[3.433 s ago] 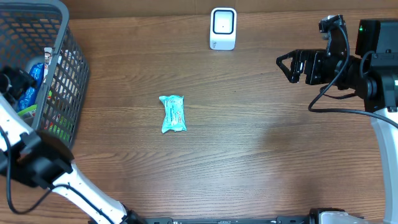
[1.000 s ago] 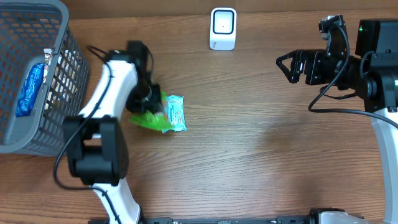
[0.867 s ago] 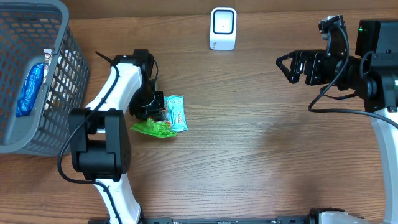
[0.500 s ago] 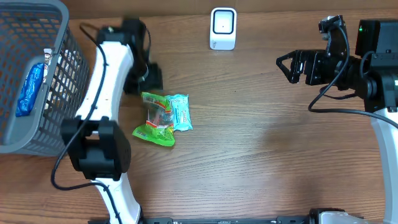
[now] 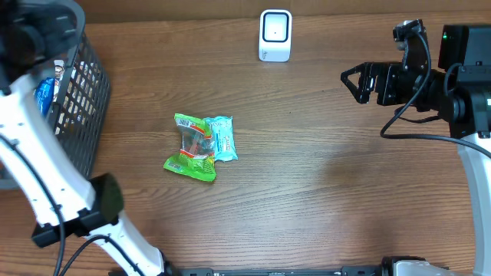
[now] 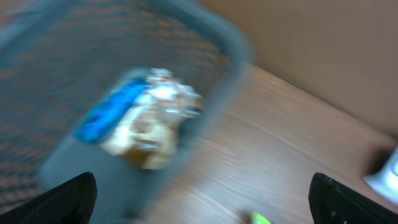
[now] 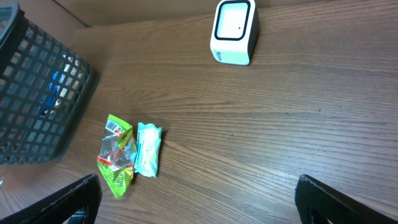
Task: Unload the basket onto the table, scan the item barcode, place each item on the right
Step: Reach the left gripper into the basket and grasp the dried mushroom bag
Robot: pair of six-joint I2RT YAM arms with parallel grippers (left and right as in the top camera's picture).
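Our left hand is spread wide, its two fingertips at the lower corners of the wrist view with nothing between them. It hangs over the grey mesh basket. That view is blurred, but we see it touching nothing. Our right hand is also spread wide and empty, held above the right side of the table, well apart from everything on it.

The green packet and the teal packet lie flat on the table, side by side and touching, the green one nearer the basket. Neither hand touches them. The white scanner stands at the far edge, well apart from both packets. Inside the basket we see a blue packet among other wrapped goods.
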